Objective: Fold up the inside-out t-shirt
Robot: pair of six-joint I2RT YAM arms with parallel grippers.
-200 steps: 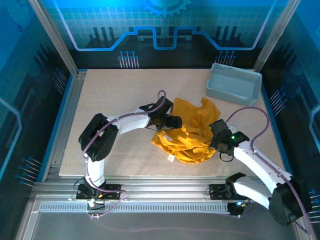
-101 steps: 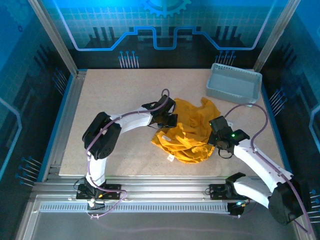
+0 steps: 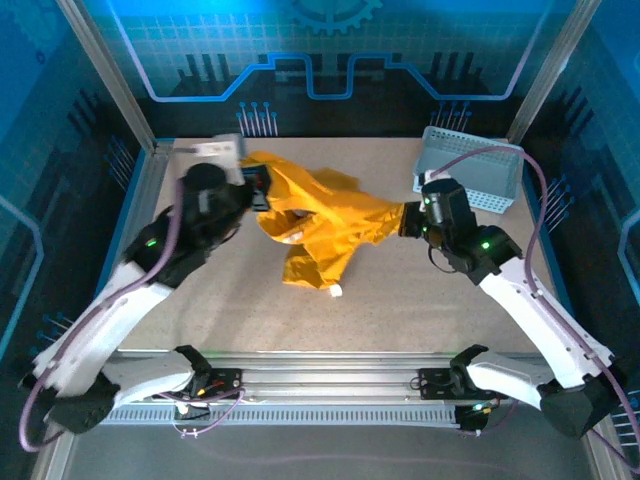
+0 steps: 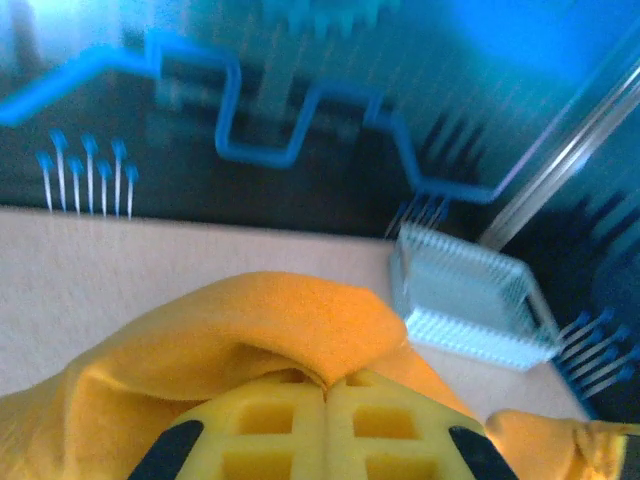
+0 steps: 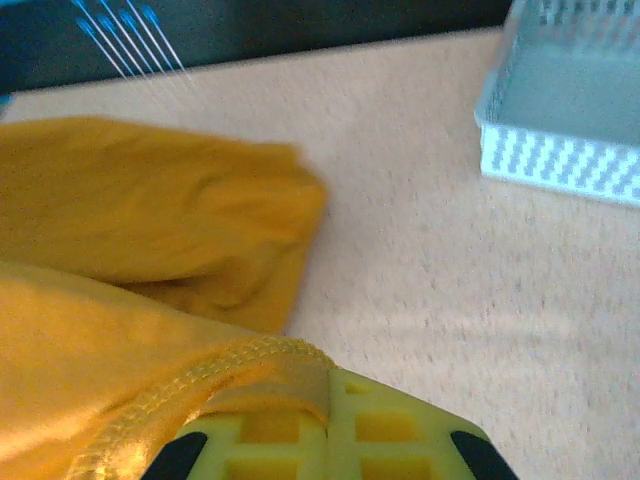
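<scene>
Cloth of the yellow t-shirt [image 3: 330,225] hangs stretched. The left gripper [image 3: 262,190] pinches it at 10 o'clock, and the right gripper [image 3: 405,220] pinches its hem at 3 o'clock.

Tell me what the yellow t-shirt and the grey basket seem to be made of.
The t-shirt looks like soft matte knit fabric, perhaps cotton: it drapes in folds and its hem shows stitching. The basket seems rigid pale plastic: its walls carry regular moulded perforations.
</scene>
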